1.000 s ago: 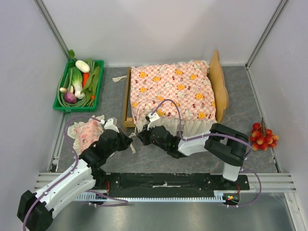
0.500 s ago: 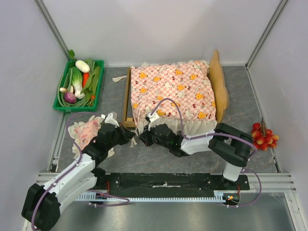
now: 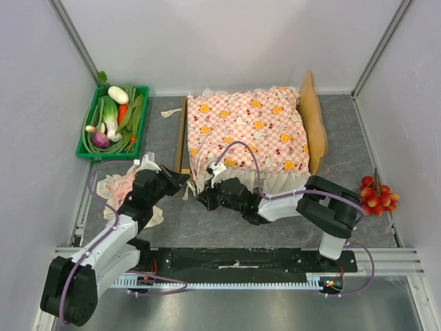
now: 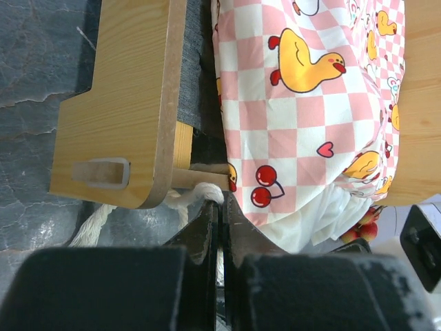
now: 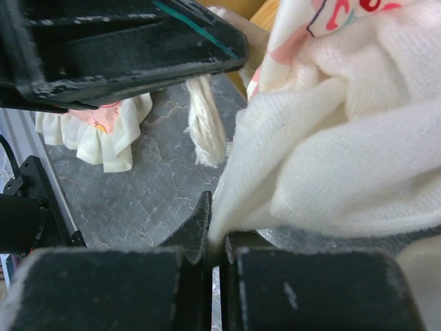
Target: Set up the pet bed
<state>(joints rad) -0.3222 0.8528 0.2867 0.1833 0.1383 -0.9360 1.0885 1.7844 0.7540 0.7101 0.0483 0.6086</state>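
- Left end effector (image 4: 220, 210) closed, pinching a white cord (image 4: 195, 196) at the bed (image 4: 124, 96) corner.
- Right end effector (image 5: 216, 241) closed on the white frill (image 5: 324, 172) of the mattress (image 3: 244, 127).

The grey table (image 3: 162, 138) carries the pet bed (image 3: 315, 131), vegetable tray (image 3: 103, 156), pillow (image 3: 116, 187) and cherries (image 3: 375, 195).

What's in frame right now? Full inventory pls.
pet bed: 1, light wood, mid-table, headboard on the right
mattress: 1, pink-checked with duck prints, white frill, on the pet bed
pillow: 1, pink, frilled, on the table left of the bed
tray: 1, green, far left
vegetables: several, green, white, orange, purple, in the tray
cherry bunch: 1, red and yellow, right edge
white cord: 1, by the bed's near-left corner
table: 1, grey marbled
left gripper: 1, black, shut on the white cord
right gripper: 1, black, shut on the mattress frill
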